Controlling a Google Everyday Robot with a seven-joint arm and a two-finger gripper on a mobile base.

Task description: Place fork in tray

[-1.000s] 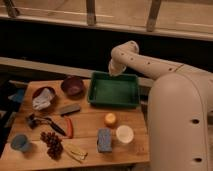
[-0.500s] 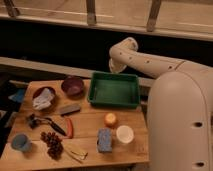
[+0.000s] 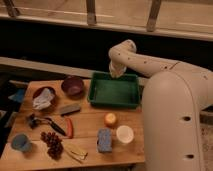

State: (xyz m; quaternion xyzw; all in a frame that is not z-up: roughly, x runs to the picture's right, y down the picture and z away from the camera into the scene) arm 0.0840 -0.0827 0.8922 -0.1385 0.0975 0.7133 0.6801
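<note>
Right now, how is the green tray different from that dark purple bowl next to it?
The green tray is rectangular with sloping walls; the purple bowl is round. The tray is far larger than the bowl. The tray sits at the table's back right, the bowl to its left. The robot's gripper hangs over the tray's back rim, not over the bowl. Both stand upright on the wooden table and look empty.
</note>
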